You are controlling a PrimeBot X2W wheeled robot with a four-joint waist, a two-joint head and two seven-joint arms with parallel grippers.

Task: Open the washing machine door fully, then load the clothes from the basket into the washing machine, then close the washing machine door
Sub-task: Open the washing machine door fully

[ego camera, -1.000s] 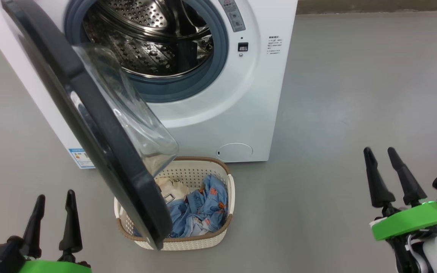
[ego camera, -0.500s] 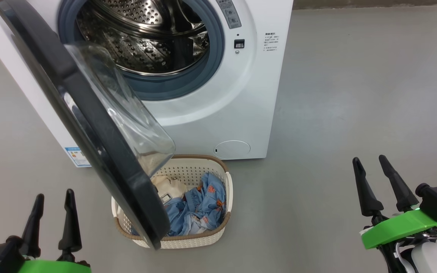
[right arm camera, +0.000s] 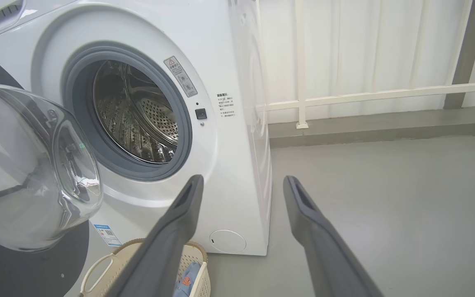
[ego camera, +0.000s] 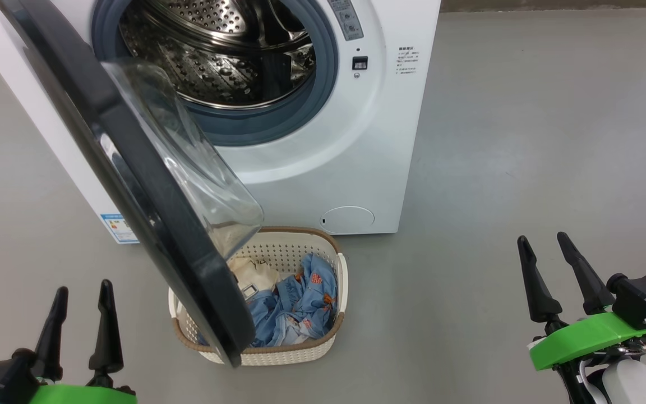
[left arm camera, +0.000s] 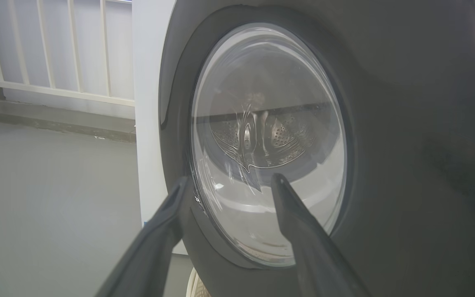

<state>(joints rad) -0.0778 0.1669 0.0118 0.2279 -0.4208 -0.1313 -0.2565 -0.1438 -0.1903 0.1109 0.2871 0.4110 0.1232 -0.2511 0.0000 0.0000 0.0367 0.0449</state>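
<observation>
The white washing machine [ego camera: 356, 146] stands ahead with its steel drum [ego camera: 216, 56] exposed. Its door [ego camera: 132, 185], black-rimmed with a clear glass bowl [ego camera: 188, 168], hangs swung out toward me, partly over the cream basket [ego camera: 312, 353] on the floor. The clothes [ego camera: 295, 306], blue printed fabric and a cream garment, lie in the basket. My left gripper [ego camera: 81, 292] is open at the lower left, beside the door's outer face [left arm camera: 406, 144]. Open too is my right gripper [ego camera: 541, 241], low at the right, well apart from the machine [right arm camera: 229, 165] and the basket [right arm camera: 196, 264].
Grey floor [ego camera: 525, 140] spreads wide to the right of the machine. A white railing [right arm camera: 365, 97] and pale wall stand behind it. A blue label [ego camera: 116, 227] marks the machine's lower left corner; a round flap [ego camera: 348, 220] sits low on its front.
The head view has shifted slightly. My right gripper has dropped lower and come a little inward. The door, the basket and my left gripper look unmoved.
</observation>
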